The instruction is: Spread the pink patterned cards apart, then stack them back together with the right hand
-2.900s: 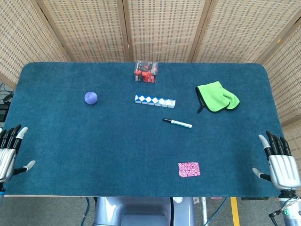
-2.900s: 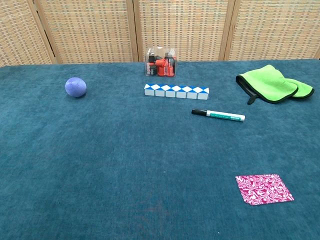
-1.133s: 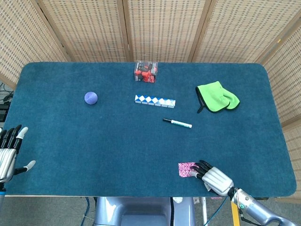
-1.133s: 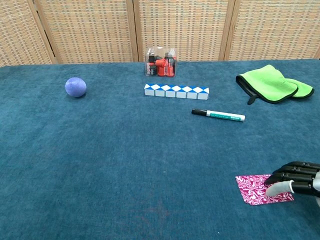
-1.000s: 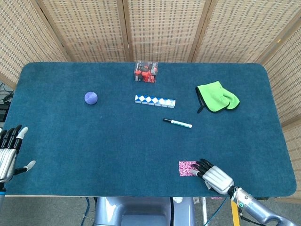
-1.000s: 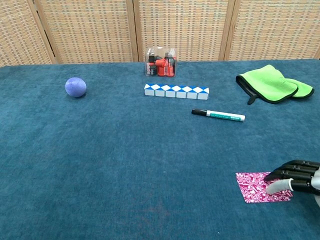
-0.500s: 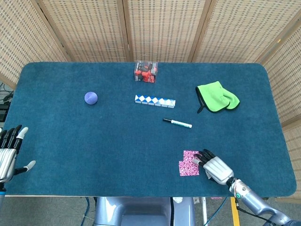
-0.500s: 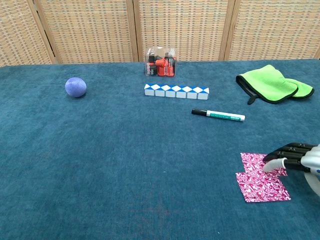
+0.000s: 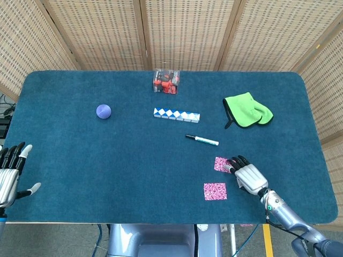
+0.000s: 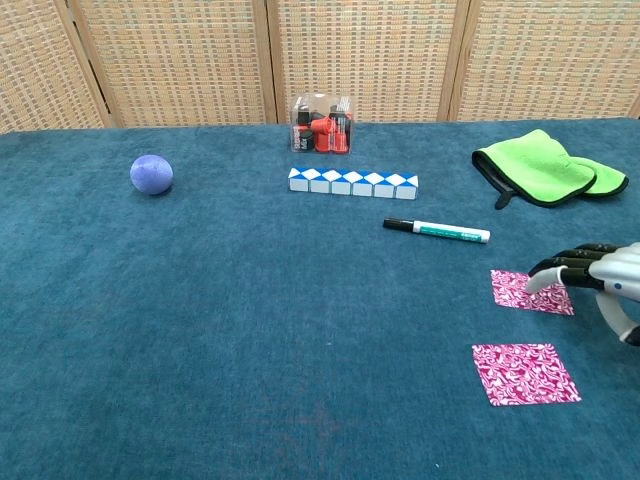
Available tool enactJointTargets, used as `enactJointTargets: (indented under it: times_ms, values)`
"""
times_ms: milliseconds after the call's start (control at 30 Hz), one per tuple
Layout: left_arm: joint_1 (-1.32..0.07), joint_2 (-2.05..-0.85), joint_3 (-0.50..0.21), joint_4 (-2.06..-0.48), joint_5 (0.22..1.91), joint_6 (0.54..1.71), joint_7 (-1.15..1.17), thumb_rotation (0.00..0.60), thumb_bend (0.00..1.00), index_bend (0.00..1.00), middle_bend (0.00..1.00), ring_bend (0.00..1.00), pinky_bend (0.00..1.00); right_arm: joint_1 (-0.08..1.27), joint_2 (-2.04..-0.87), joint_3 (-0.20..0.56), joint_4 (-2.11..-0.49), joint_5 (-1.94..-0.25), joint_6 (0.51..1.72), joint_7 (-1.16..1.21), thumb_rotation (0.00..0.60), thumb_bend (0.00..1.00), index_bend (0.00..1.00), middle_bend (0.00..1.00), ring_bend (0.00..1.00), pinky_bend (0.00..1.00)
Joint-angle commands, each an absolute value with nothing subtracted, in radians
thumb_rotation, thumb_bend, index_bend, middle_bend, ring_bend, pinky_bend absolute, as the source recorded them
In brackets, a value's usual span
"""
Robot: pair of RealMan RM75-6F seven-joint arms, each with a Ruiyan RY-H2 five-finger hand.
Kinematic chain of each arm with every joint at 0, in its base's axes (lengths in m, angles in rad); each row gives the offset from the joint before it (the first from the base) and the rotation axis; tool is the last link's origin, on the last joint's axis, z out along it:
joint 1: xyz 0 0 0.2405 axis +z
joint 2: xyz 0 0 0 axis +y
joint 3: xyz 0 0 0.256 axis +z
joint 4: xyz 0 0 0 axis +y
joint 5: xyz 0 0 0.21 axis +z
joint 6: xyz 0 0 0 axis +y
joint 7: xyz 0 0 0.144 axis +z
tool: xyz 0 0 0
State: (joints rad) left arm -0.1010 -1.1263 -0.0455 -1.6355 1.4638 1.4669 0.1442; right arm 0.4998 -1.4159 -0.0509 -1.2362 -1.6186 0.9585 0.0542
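Two pink patterned cards lie apart on the blue table. The far card (image 9: 221, 164) (image 10: 522, 290) has the fingertips (image 10: 556, 268) of my right hand (image 9: 246, 174) (image 10: 598, 272) pressing flat on its right edge. The near card (image 9: 215, 191) (image 10: 524, 373) lies alone, a short gap in front of it. My right hand's fingers are stretched out and grip nothing. At the table's front left corner, my left hand (image 9: 8, 174) hovers above the table with fingers spread and nothing in it; the chest view does not show it.
A marker pen (image 9: 202, 140) (image 10: 438, 231) lies just beyond the cards. Further back are a blue-white block strip (image 9: 176, 113), a clear box of red parts (image 9: 166, 82), a purple ball (image 9: 104, 111) and a green cloth (image 9: 247, 110). The table's front edge (image 9: 161, 221) runs close to the near card.
My right hand came in from the right edge, pressed on the card stack and slid the top card away from me. The cards overlapped half a second ago; now they lie apart.
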Motion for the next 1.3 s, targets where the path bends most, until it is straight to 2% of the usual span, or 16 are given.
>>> enactJointTargets:
  times_ms: [33, 167, 400, 733, 1067, 1300]
  values:
    - [-0.101, -1.126, -0.045, -1.636, 1.463, 1.466, 0.147, 0.6, 0.0, 0.0, 0.0, 0.0, 0.0, 0.506, -1.36, -0.063, -1.341, -1.645, 0.989, 0.117, 0.6, 1.0, 0.15, 0.1, 0.0, 0.04]
    - [-0.102, -1.127, -0.046, -1.637, 1.462, 1.465, 0.151, 0.6, 0.0, 0.0, 0.0, 0.0, 0.0, 0.505, -1.307, -0.121, -1.44, -1.745, 1.041, 0.143, 0.6, 1.0, 0.15, 0.1, 0.0, 0.04]
    - [-0.102, -1.126, -0.044, -1.637, 1.463, 1.465, 0.15, 0.6, 0.0, 0.0, 0.0, 0.0, 0.0, 0.496, -1.309, -0.198, -1.477, -1.837, 1.066, 0.112, 0.6, 1.0, 0.15, 0.1, 0.0, 0.04]
    - [-0.103, -1.122, -0.044, -1.64, 1.46, 1.46, 0.147, 0.6, 0.0, 0.0, 0.0, 0.0, 0.0, 0.488, -1.356, -0.201, -1.424, -1.82, 1.053, 0.061, 0.6, 1.0, 0.15, 0.1, 0.0, 0.04]
    - [-0.103, -1.121, -0.044, -1.644, 1.457, 1.458, 0.152, 0.6, 0.0, 0.0, 0.0, 0.0, 0.0, 0.479, -1.351, -0.222, -1.38, -1.787, 1.021, 0.047, 0.6, 1.0, 0.15, 0.11, 0.0, 0.04]
    - [-0.103, -1.123, -0.045, -1.644, 1.455, 1.46, 0.158, 0.6, 0.0, 0.0, 0.0, 0.0, 0.0, 0.45, -1.318, -0.237, -1.351, -1.795, 1.076, 0.025, 0.6, 1.0, 0.17, 0.13, 0.0, 0.04]
